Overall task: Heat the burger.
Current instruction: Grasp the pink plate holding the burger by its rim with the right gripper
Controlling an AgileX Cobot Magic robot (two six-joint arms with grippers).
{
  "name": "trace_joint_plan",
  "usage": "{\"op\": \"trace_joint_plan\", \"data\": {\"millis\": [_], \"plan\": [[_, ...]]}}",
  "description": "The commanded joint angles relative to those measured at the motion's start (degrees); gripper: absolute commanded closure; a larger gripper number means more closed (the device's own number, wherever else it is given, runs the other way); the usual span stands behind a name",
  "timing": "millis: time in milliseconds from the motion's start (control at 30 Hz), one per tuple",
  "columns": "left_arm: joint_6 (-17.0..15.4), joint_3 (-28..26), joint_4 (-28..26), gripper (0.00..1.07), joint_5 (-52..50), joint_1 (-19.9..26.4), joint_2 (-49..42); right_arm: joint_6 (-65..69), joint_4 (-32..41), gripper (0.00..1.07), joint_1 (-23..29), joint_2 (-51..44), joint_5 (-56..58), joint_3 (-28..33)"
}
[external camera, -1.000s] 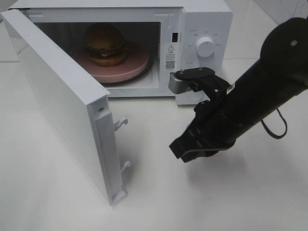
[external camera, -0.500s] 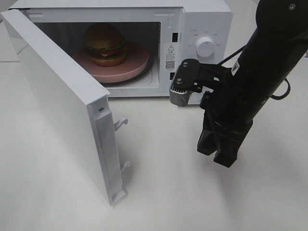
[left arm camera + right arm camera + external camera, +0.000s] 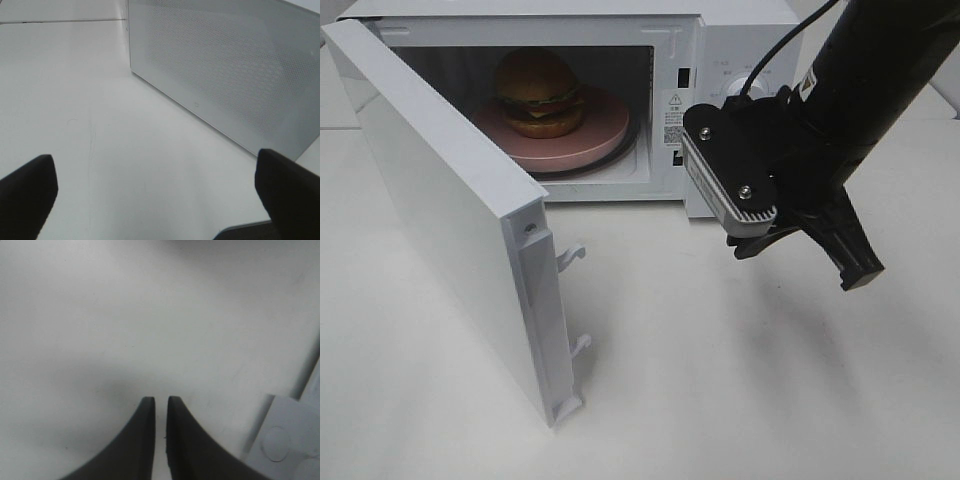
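Note:
The burger (image 3: 540,92) sits on a round pink plate (image 3: 605,135) inside the white microwave (image 3: 740,30), toward the middle of the cavity. The microwave door (image 3: 450,210) stands wide open, swung out to the left. My right gripper (image 3: 858,272) hangs in front of the control panel, pointing down and slightly to the left, well clear of the burger. In the right wrist view its fingertips (image 3: 160,401) are only a sliver apart over bare table, with nothing between them. My left gripper (image 3: 154,165) is wide open and empty, facing the outer side of the door (image 3: 225,75).
The right arm and its wrist camera housing (image 3: 730,180) cover most of the microwave's control panel. The open door's latch hooks (image 3: 572,255) stick out over the white table (image 3: 720,400).
The right arm has swung up and to the right, staying in front of the control panel. Its wrist has turned, and its fingertips have parted slightly.

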Motion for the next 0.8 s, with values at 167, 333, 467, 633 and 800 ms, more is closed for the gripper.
{"op": "trace_joint_plan", "data": {"millis": [167, 333, 467, 633, 800], "plan": [[-0.4, 0.2, -0.1, 0.06, -0.8, 0.1, -1.1, -5.6, -3.6, 0.68, -0.1, -0.5, -4.3, -0.3], [-0.4, 0.2, -0.1, 0.06, -0.8, 0.1, -1.1, -4.1, -4.4, 0.39, -0.1, -0.5, -6.1, -0.3], [-0.4, 0.2, -0.1, 0.06, -0.8, 0.1, -1.1, 0.1, -2.9, 0.24, 0.3, -0.5, -8.7, -0.3], [-0.4, 0.2, -0.1, 0.06, -0.8, 0.1, -1.1, 2.6, -4.0, 0.20, 1.9, -0.3, -14.2, -0.3], [-0.4, 0.2, -0.1, 0.06, -0.8, 0.1, -1.1, 4.4, -5.6, 0.20, 1.9, 2.0, -15.4, -1.7]]}}
